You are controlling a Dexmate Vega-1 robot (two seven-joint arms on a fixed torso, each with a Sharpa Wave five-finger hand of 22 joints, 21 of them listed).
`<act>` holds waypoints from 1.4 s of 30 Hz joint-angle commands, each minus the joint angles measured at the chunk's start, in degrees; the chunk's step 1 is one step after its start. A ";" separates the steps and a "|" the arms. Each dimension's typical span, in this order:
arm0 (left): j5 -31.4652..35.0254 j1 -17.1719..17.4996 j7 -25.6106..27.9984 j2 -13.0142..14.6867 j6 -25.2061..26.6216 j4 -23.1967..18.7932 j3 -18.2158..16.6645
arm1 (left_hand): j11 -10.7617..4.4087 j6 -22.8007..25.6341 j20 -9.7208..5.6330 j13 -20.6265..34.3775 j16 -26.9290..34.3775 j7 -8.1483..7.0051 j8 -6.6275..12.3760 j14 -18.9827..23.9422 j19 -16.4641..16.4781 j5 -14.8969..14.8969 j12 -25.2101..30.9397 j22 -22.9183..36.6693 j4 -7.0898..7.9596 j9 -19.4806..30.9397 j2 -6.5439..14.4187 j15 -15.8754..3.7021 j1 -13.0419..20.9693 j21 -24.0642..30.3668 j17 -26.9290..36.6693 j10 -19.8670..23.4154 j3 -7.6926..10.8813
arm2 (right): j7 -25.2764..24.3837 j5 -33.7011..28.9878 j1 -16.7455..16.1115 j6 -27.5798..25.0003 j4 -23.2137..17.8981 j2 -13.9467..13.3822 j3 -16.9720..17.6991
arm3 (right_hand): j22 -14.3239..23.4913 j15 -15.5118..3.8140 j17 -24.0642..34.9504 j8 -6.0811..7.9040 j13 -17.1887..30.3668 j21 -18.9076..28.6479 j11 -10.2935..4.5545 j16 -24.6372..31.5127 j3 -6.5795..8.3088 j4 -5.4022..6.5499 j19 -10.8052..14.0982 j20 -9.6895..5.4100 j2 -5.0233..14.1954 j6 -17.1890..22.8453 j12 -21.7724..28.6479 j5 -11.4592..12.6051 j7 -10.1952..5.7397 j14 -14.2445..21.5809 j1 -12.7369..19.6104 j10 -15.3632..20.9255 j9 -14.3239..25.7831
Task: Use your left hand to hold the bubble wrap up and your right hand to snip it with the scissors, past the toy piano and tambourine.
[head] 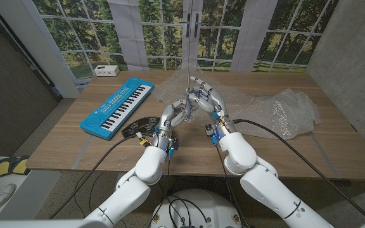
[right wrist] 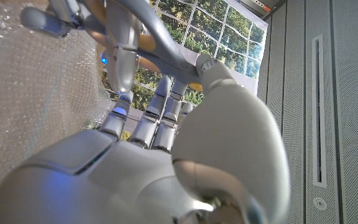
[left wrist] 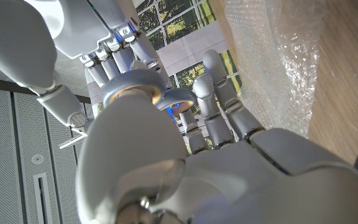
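Observation:
Clear bubble wrap (head: pixel 277 114) lies crumpled across the far right half of the wooden table (head: pixel 62 142); it also shows in the wrist views (left wrist: pixel 284 50) (right wrist: pixel 36 81). My left hand (head: pixel 173 117) and right hand (head: pixel 209 101) are raised over the table's middle with their fingertips meeting. Between them stand the scissors (head: pixel 191 71), a thin blade pointing up. Their grey, orange-lined handle loops (left wrist: pixel 132 90) (right wrist: pixel 166 53) sit among the fingers of both hands. Neither hand touches the wrap.
A blue toy piano (head: pixel 116 106) lies at an angle on the left, with a black tambourine (head: pixel 138 126) just in front of it, close to my left forearm. A small white box (head: pixel 106 69) rests on the table's far left corner.

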 commanded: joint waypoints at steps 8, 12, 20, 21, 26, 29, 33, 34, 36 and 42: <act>-6.86 -0.14 -3.06 0.59 1.25 -0.13 -0.29 | -3.71 0.15 -3.35 0.05 -0.76 0.32 0.19 1.51 -0.79 -0.17 38.36 -0.67 -0.28 2.72 0.20 -7.72 0.25 2.35 1.65 8.18 0.80 | 1.76 2.06 0.80 1.59 1.24 -0.91 0.28 | -0.06 -7.70 -2.68 -0.24 3.09 0.22 -7.26 -1.94 -0.34 1.59 0.80 0.69 -0.06 -1.99 1.24 0.63 1.40 -1.41 -3.36 4.79 0.08; -7.02 -0.29 -3.07 0.68 1.34 -0.16 -0.24 | -3.70 0.13 -3.31 0.05 -1.14 0.45 0.10 1.76 -1.13 -0.16 38.33 -1.03 -0.36 2.84 0.16 -7.72 0.22 3.24 2.31 8.25 1.05 | 2.38 2.26 0.86 2.92 1.88 -0.90 0.25 | -0.04 -6.70 -3.71 -0.47 2.73 -0.18 -5.63 -2.08 -1.99 3.74 -0.13 1.01 -0.67 -4.17 0.35 0.15 2.16 -2.84 -8.52 2.01 0.04; -7.54 -0.55 -3.29 0.75 1.39 -0.13 -0.10 | -3.68 0.36 -3.51 0.04 -2.22 0.63 -0.22 2.19 -1.18 -0.09 38.33 -1.67 -0.34 2.54 0.09 -7.79 0.03 4.70 2.34 8.40 1.30 | 1.97 1.70 0.45 4.53 2.62 -0.41 0.26 | 0.08 -2.66 -5.34 -0.04 1.50 -0.20 -3.96 -2.66 -4.50 5.14 -2.20 0.98 -1.96 -7.92 -3.57 -1.90 1.73 -11.81 -14.94 -6.69 -0.05; -7.57 -0.58 -3.29 0.69 1.24 -0.02 -0.08 | -3.68 0.63 -3.51 0.04 -1.81 0.57 -0.24 2.90 -1.07 -0.08 38.34 -1.81 -0.33 2.40 0.04 -7.76 -0.02 5.00 3.00 8.50 1.32 | 2.14 1.68 0.46 4.75 2.74 -0.45 0.26 | 0.10 -1.69 -6.05 0.02 0.91 -0.16 -3.73 -2.48 -5.23 5.56 -2.45 1.03 -2.45 -8.88 -4.84 -2.76 2.12 -13.20 -16.59 -8.37 -0.06; -8.06 -0.60 -3.63 0.66 0.89 0.21 0.00 | -3.70 0.66 -3.62 0.05 -2.16 0.69 -0.24 3.30 -1.37 -0.01 38.35 -2.36 -0.39 2.69 -0.12 -7.74 -0.09 5.91 3.88 8.74 1.49 | 2.35 1.90 0.34 5.87 3.65 -0.04 0.26 | 0.17 1.36 -9.51 0.53 -1.98 -0.04 -0.91 -1.73 -8.76 8.99 -3.52 1.11 -3.14 -11.59 -10.68 -9.42 3.63 -17.31 -26.21 -14.05 -0.17; -8.98 -0.40 -3.92 0.75 0.99 -0.13 -0.13 | -3.73 0.28 -3.61 0.07 -2.87 0.63 -0.46 3.04 -1.57 0.01 38.36 -2.72 -0.38 2.81 -0.11 -7.75 -0.15 6.46 3.88 8.84 1.62 | 1.72 1.94 -0.05 7.06 4.41 0.78 0.40 | 0.19 2.24 -10.77 0.44 -2.98 -0.08 0.15 -1.65 -9.93 10.05 -4.23 1.13 -3.36 -13.64 -13.42 -12.44 4.10 -19.47 -29.49 -17.08 -0.24; -9.90 -0.03 -4.40 0.85 0.42 -0.42 -0.28 | -3.74 0.52 -3.63 0.06 -3.30 0.44 -0.60 2.87 -1.90 0.00 38.35 -3.07 -0.42 2.67 -0.19 -7.75 -0.16 6.95 4.22 8.91 1.73 | 1.11 2.26 -0.50 7.52 4.80 1.21 0.89 | 0.22 2.40 -11.22 0.49 -3.38 -0.01 0.24 -1.41 -10.61 11.11 -4.35 1.14 -3.14 -14.38 -14.14 -13.80 4.30 -19.96 -31.85 -17.20 -0.26; -10.12 0.02 -4.59 0.91 0.32 -0.46 -0.29 | -3.76 0.21 -3.67 0.06 -3.90 0.38 -0.44 2.72 -2.07 0.00 38.33 -3.35 -0.40 3.31 -0.16 -7.81 -0.21 7.34 3.86 8.92 1.80 | 0.85 2.18 -0.58 7.47 4.80 1.30 0.99 | 0.22 2.41 -11.27 0.46 -3.42 -0.01 0.26 -1.41 -10.67 11.16 -4.36 1.14 -3.15 -14.53 -14.22 -13.91 4.42 -20.04 -32.00 -17.24 -0.26; -10.62 0.03 -5.09 1.03 0.11 -0.45 -0.28 | -3.73 0.36 -3.59 0.05 -4.50 0.39 -0.67 2.32 -2.20 -0.02 38.30 -3.57 -0.45 3.02 -0.25 -7.79 -0.20 7.67 3.61 8.84 1.86 | 0.74 2.44 -0.76 7.68 4.93 1.45 1.18 | 0.22 2.54 -11.40 0.45 -3.50 0.00 0.39 -1.40 -10.75 11.24 -4.39 1.13 -3.15 -14.75 -14.42 -14.12 4.60 -20.17 -32.26 -17.40 -0.27; -15.53 -1.01 -11.49 0.63 -4.83 2.68 0.07 | -3.70 0.50 -3.66 0.03 -4.99 0.34 -1.04 2.79 -3.02 0.04 38.22 -4.56 -0.41 3.08 -0.36 -7.81 -0.35 9.00 4.19 8.51 2.02 | 0.15 2.76 -1.03 7.79 5.47 1.89 1.59 | 0.24 2.69 -11.90 0.50 -3.87 0.06 0.68 -1.31 -11.13 11.59 -4.46 1.12 -3.14 -15.36 -15.66 -14.85 4.77 -20.65 -33.44 -18.94 -0.31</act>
